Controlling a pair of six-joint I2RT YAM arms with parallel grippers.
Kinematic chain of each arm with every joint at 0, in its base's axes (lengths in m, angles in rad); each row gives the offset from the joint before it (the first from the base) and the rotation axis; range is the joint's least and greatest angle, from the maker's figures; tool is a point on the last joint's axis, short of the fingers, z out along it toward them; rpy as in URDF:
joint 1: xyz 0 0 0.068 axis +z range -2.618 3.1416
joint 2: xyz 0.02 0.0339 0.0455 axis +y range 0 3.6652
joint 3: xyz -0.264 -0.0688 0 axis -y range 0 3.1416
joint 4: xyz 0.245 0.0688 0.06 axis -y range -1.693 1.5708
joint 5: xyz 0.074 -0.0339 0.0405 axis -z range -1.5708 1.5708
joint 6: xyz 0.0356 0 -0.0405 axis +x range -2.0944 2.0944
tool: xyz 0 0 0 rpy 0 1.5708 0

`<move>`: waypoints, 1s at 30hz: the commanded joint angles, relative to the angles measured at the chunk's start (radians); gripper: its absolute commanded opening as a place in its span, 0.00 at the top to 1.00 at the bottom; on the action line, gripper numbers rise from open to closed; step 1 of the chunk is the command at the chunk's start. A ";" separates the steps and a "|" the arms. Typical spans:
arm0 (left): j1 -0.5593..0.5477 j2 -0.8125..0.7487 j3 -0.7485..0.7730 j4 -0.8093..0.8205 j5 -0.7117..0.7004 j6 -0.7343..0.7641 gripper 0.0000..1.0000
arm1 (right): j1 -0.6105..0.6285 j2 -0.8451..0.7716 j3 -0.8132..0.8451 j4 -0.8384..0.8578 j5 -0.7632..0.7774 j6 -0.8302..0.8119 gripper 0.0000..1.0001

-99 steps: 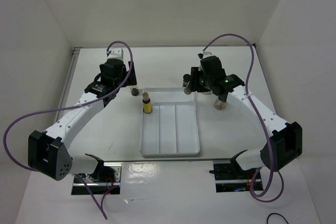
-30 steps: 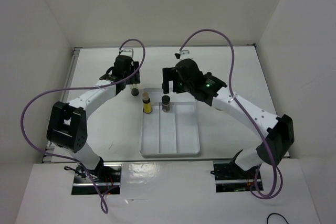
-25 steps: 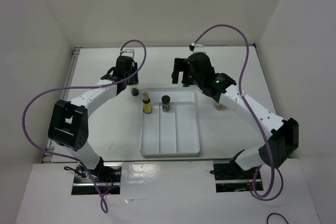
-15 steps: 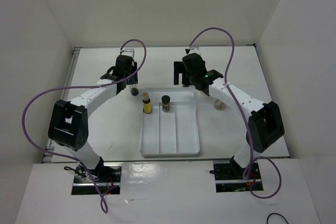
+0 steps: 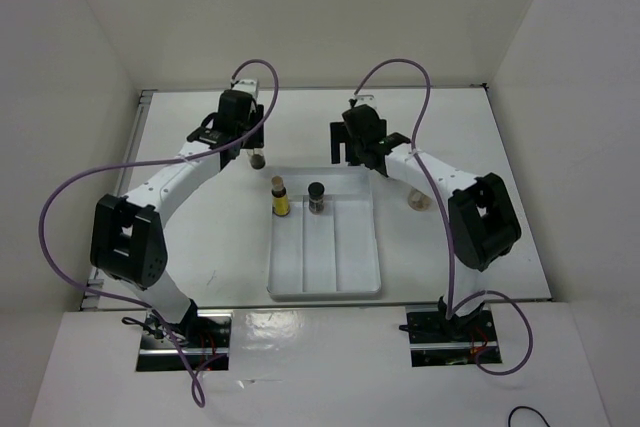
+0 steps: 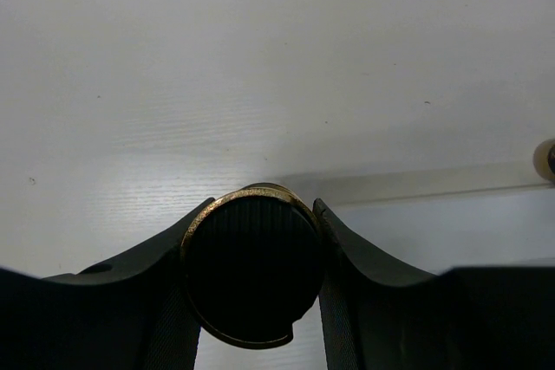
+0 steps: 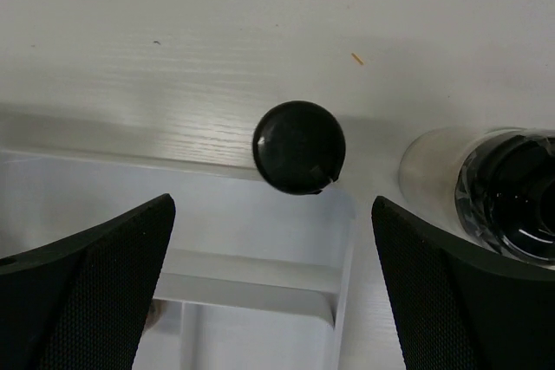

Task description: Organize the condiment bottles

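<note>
1. The white divided tray lies in mid-table, its near end bare. At its far end stand a slim yellow-amber bottle with a tan cap and, one lane to the right, a second dark jar.
2. A pale bottle waits on the table just right of the tray.
3. Just beyond the tray's far left corner, the left claw pinches a tiny dark jar with a gold rim. The pads bear on opposite sides of its ribbed cap. The jar is off the table.
4. At the tray's far right corner, the right claw hangs spread wide and holds nothing. Beneath it stands a black-capped bottle, just outside the rim. A clear bottle stands close on its right.
5. The bottles look light, rigid and smooth-sided, probably glass, so a loose pinch could let one slip or tip. The surest hold is likely across the cap or the shoulder just under it, squarely centred, and the slim ones should be set down upright.
</note>
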 commanded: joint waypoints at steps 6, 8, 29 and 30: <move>-0.045 -0.090 0.086 -0.007 0.110 0.018 0.69 | -0.047 0.050 0.057 0.081 0.019 -0.030 0.02; -0.054 -0.090 0.086 -0.007 0.129 0.018 0.69 | -0.056 0.062 0.067 0.081 0.019 -0.030 0.02; -0.160 -0.022 0.014 0.025 0.103 -0.009 0.69 | -0.075 0.176 0.135 0.118 -0.038 -0.039 0.02; -0.160 -0.022 0.014 0.037 0.088 -0.009 0.69 | -0.075 0.187 0.135 0.118 -0.038 -0.039 0.02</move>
